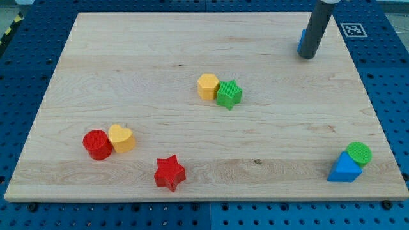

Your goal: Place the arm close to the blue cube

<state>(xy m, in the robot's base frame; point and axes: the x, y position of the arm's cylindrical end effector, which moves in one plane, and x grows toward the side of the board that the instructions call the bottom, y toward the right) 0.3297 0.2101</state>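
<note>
The blue cube (300,42) sits near the view's top right and is mostly hidden behind my rod; only a thin blue sliver shows on the rod's left side. My tip (307,57) rests on the wooden board (128,76), right against the cube's front. Whether the tip touches the cube I cannot tell.
A yellow hexagon block (208,85) touches a green star (229,94) at mid-board. A red cylinder (97,144) touches a yellow heart (121,138) at the lower left. A red star (169,172) lies near the bottom. A blue triangular block (344,168) touches a green cylinder (358,153) at the lower right.
</note>
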